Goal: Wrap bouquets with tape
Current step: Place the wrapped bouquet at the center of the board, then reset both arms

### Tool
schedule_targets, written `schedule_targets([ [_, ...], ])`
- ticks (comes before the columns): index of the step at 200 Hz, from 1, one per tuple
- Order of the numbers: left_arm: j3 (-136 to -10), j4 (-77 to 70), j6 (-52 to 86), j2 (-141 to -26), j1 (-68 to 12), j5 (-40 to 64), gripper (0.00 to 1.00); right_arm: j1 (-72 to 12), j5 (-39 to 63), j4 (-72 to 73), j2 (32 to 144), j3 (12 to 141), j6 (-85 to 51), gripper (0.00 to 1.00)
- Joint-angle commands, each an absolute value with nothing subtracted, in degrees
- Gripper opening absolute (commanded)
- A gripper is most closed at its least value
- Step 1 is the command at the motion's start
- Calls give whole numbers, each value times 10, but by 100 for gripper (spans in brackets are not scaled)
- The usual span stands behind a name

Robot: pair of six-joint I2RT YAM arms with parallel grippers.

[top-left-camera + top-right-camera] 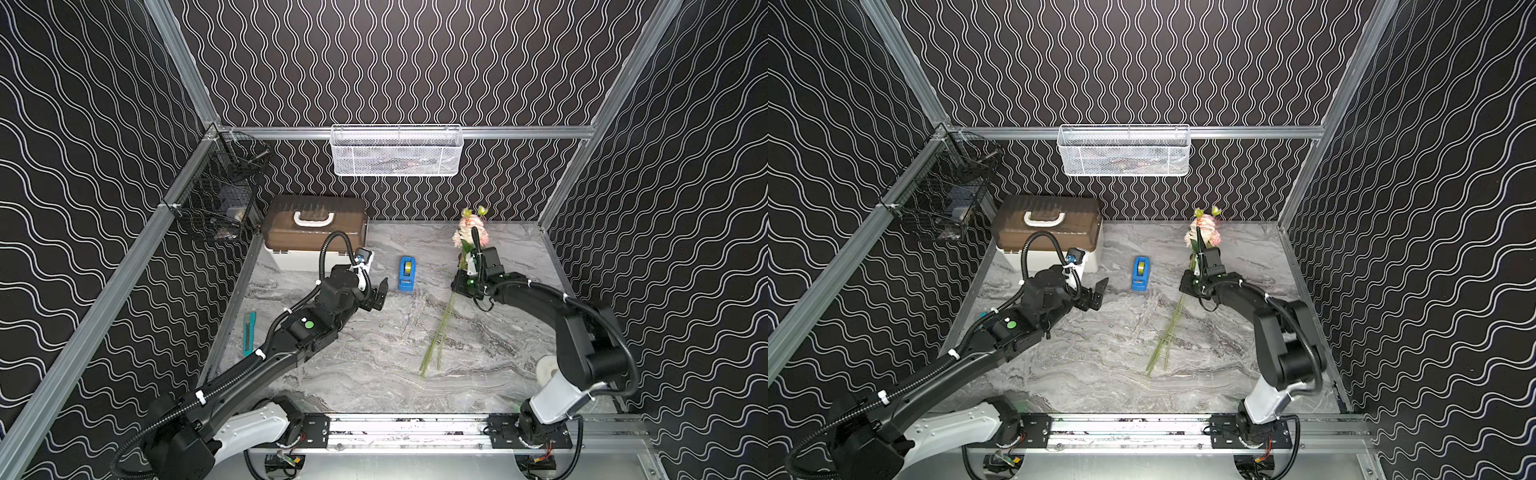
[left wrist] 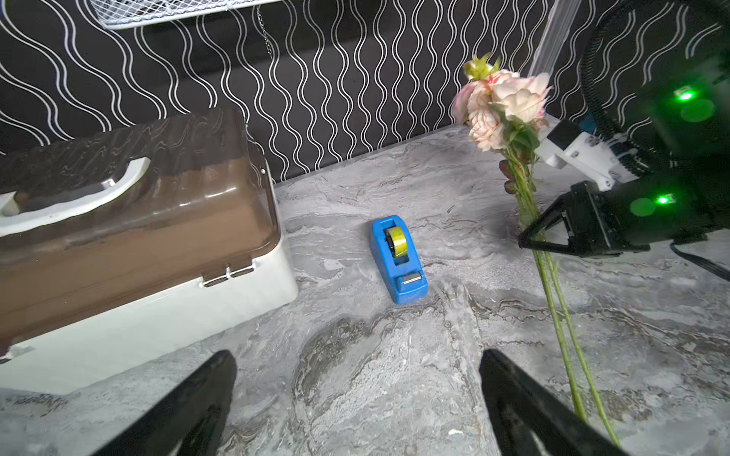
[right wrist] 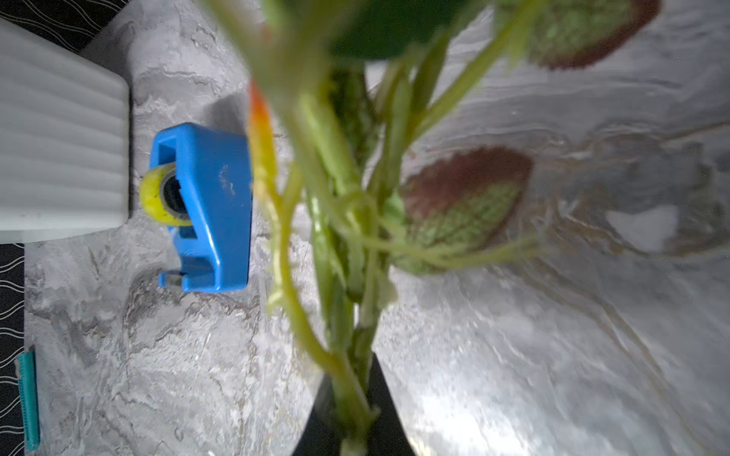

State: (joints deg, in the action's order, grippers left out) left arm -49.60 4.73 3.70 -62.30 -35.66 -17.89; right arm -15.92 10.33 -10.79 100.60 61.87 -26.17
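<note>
Slim bunch of pale pink and cream blooms on long green stems [image 1: 469, 232], in right pincer [image 1: 459, 285]
Right pincer clenched on the stems below the leaves; blooms point to 12 o'clock, stem ends trail toward 7 o'clock over the grey marbled bench [image 1: 374, 353]. Yellowish tape roll in bright blue plastic dispenser [image 1: 407, 274] stands apart at the bunch's 9 o'clock. Left pincer [image 1: 381, 294] released, empty, at the dispenser's 8 o'clock.
</note>
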Motion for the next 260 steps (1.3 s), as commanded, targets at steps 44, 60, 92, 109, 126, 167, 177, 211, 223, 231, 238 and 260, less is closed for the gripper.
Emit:
schedule_targets([
  [44,-495,43,54,-632,-352,-231,100,-152,97,-133,1078,665,-234,19],
  [60,-493,41,53,-632,-350,-235,100,-153,103,-122,1057,654,-235,34],
  [92,-462,-4,53,-608,-349,-257,100,-152,87,-150,991,640,-219,51],
  [109,-443,-28,61,-597,-349,-292,100,-151,72,-159,932,622,-204,55],
  [126,-424,-56,76,-593,-347,-342,100,-151,56,-153,854,597,-179,59],
  [167,-391,-109,111,-633,-300,-408,99,-151,-55,0,658,456,-108,97],
  [177,-376,-120,131,-641,-271,-392,99,-151,-87,50,631,416,-78,99],
  [211,-308,-217,134,-669,-183,-335,99,-146,-195,197,636,319,18,99],
  [223,-297,-258,78,-692,-175,-333,99,-137,-220,238,667,301,32,99],
  [231,-302,-246,69,-709,-163,-331,99,-129,-226,249,688,295,35,99],
  [238,-309,-228,77,-722,-149,-324,99,-120,-221,257,709,292,35,99],
  [260,-303,-226,119,-756,-100,-277,99,-87,-183,316,772,268,7,99],
])
